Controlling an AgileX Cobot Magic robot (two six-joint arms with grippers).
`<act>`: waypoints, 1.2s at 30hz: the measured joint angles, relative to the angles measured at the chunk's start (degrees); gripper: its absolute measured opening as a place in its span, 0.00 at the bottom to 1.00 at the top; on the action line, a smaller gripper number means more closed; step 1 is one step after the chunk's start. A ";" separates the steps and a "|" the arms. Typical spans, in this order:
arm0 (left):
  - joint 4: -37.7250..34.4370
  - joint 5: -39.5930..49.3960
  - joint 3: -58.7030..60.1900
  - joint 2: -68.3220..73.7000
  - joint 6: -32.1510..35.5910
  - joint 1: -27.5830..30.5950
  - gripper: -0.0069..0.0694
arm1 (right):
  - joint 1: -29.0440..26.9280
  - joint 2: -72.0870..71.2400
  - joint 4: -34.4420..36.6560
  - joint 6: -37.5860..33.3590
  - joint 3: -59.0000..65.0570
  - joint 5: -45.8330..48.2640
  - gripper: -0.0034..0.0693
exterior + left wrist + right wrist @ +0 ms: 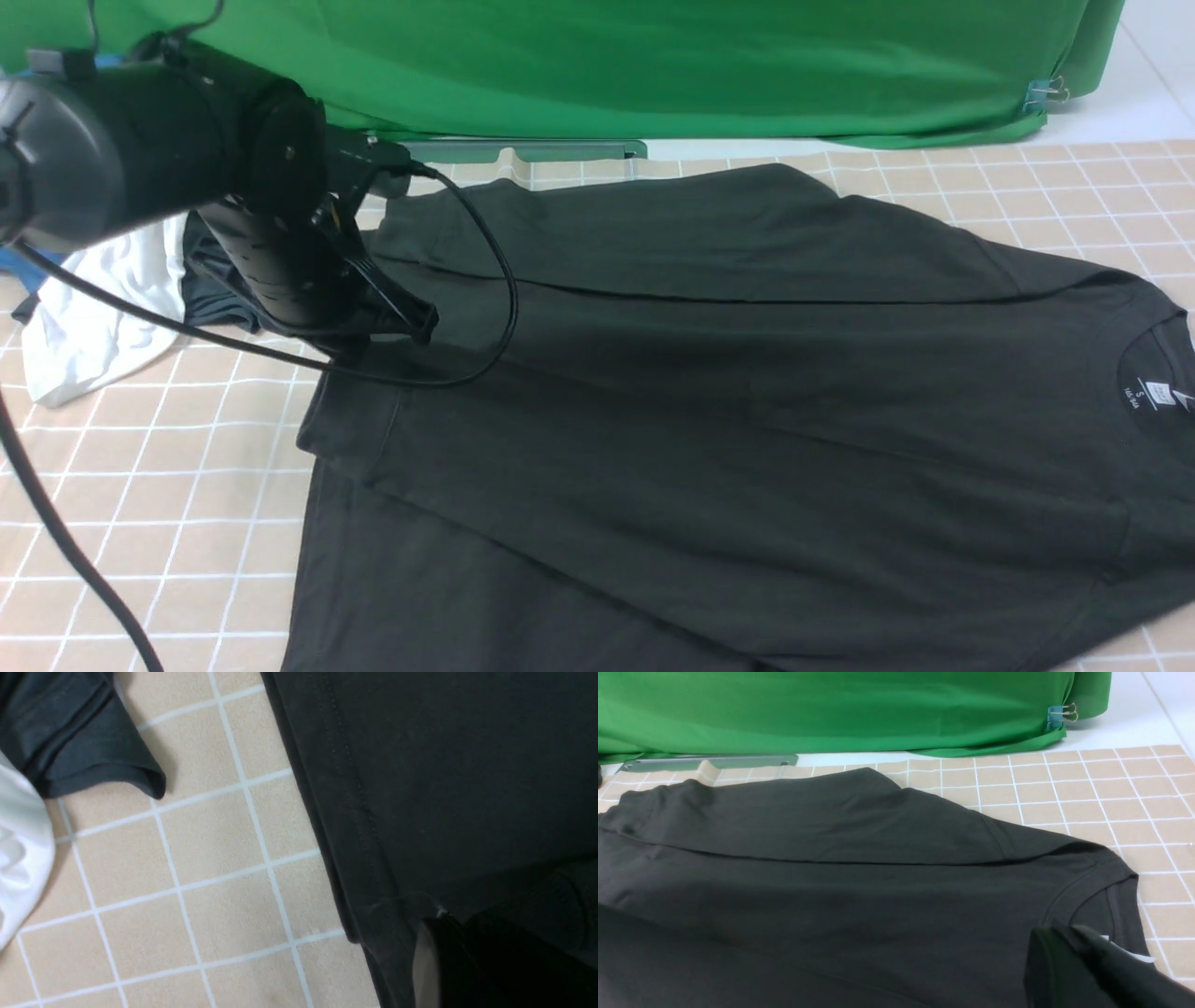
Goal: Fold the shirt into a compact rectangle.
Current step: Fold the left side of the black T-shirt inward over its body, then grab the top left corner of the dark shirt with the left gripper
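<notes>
- Open at the near left of the counter (168, 485): bare checked cloth right up to the hem edge.
- Covered across the middle and right by the shirt (747, 392), low and flat apart from one long fold ridge; passable above.
- Blocked at the far left by the left arm (233, 187), angled down onto the shirt's left edge.
- Snagging risk beside it: a thin cable (513, 289) looping out over the fabric.
- Crowded behind that arm by a white garment (103, 308) and a dark grey garment (210, 299), heaped touching.
- Closed off at the back by a green backdrop (653, 65) draped to the counter, a metal strip (532, 149) at its foot.
- Open at the far right: bare checks between shoulder and backdrop.
</notes>
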 joint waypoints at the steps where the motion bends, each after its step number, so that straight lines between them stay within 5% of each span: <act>1: 1.04 -1.00 0.00 0.05 -1.32 0.00 0.28 | 0.00 0.00 0.00 0.00 0.00 0.00 0.12; 6: 2.74 -6.55 -3.17 1.48 -7.36 1.60 0.50 | 0.00 0.00 0.07 0.00 0.00 0.00 0.13; 12: -6.55 -6.97 -13.11 8.85 -6.67 6.95 0.67 | 0.00 0.00 0.12 0.00 0.00 0.05 0.14; 19: -12.47 -7.17 -24.40 20.22 -1.79 8.54 0.69 | 0.00 0.00 0.12 0.00 0.00 0.05 0.14; 36: -11.04 -10.93 -33.49 30.96 -1.17 8.54 0.68 | 0.00 0.00 0.12 0.00 0.00 0.05 0.15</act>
